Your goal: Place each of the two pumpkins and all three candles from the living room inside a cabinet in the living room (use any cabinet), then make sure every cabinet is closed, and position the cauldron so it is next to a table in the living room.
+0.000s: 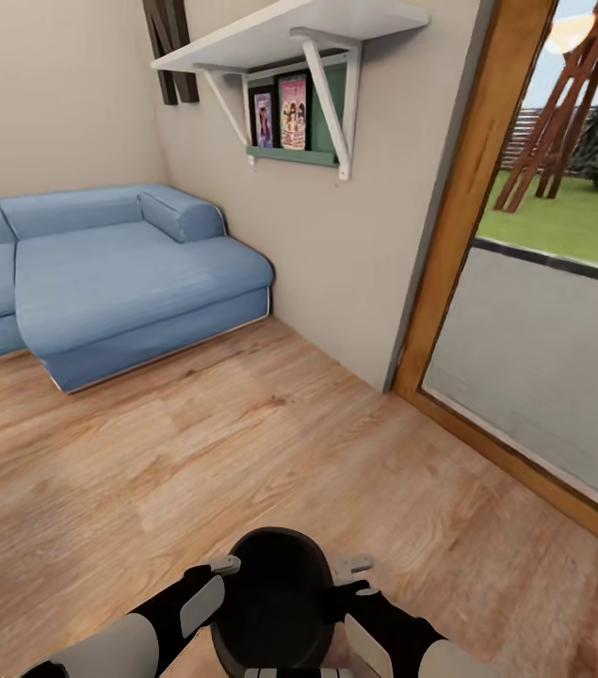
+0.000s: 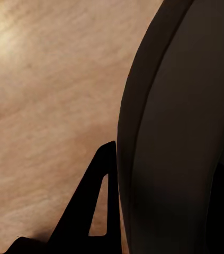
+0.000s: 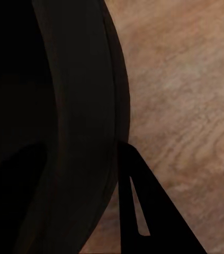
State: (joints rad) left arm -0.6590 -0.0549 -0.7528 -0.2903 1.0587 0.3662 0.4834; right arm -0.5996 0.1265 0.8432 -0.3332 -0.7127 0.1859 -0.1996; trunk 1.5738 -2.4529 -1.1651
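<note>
I hold the black cauldron low in front of me over the wood floor, between both arms. My left gripper is shut on its left rim and my right gripper on its right rim. In the left wrist view, one dark finger lies against the outside of the cauldron wall. The right wrist view shows the same: a finger presses the outside of the wall. The inner fingers are lost in the dark interior. The cabinet is out of view.
A blue sofa fills the far left corner. A white wall shelf with pictures hangs above it. A wood-framed glass door stands at the right, with a lawn outside. Wood floor stretches between me and the sofa.
</note>
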